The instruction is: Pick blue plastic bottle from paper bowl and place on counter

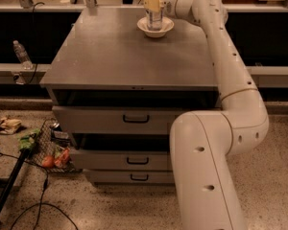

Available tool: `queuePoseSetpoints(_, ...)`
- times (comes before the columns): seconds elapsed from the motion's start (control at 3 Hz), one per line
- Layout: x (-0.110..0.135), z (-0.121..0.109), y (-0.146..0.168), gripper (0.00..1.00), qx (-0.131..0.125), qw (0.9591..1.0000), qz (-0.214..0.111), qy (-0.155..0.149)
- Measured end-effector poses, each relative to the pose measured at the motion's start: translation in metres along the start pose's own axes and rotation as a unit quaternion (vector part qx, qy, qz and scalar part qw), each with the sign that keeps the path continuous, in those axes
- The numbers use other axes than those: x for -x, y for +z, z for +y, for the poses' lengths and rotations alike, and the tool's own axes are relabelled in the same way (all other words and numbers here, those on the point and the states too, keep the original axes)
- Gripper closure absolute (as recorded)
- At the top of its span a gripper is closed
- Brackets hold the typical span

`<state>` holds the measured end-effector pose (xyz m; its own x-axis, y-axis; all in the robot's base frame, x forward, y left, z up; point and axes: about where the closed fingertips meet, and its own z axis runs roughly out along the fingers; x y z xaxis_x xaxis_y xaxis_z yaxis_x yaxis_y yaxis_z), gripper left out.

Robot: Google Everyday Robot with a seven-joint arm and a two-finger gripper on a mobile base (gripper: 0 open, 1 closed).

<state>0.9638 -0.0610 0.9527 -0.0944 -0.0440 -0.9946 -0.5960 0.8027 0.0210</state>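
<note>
We saw the blue plastic bottle [154,19] standing upright in the paper bowl [167,27], near the far edge of the counter [125,56]. Its long axis was vertical, with the neck pointing up and the base down in the bowl. It showed no clear tilt.

The gripper [152,5] was at the upper part of the bottle, at about label height, reaching in from the right on the long arm [230,71]. We could not tell if it was already closed on the bottle or only placed around it.

We judged that the bottle was light, with thin walls that give under pressure and a smooth, somewhat slippery surface. A hard squeeze could dent it, and a weak one could let it slide. The best place to hold it seemed to be the middle of the body, around the label, where it is widest and the wall is straight. The neck is narrow and would let the bottle swing.

The bowl was also light and shallow, so we expected it could shift or come up with the bottle if the lift was not straight along the vertical axis.
</note>
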Motion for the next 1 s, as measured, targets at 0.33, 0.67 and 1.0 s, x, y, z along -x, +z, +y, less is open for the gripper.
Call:
queuePoseSetpoints(0.33,0.035,-0.019,-0.035,1.00,-0.018,0.9997,-0.019,0.001)
queuePoseSetpoints(0.67,0.054,-0.049,-0.088,1.00,-0.060,0.9978,0.010,0.026)
queuePoseSetpoints(1.0,0.094,-0.058,-0.143,1.00,-0.094,0.9946,0.002,0.044)
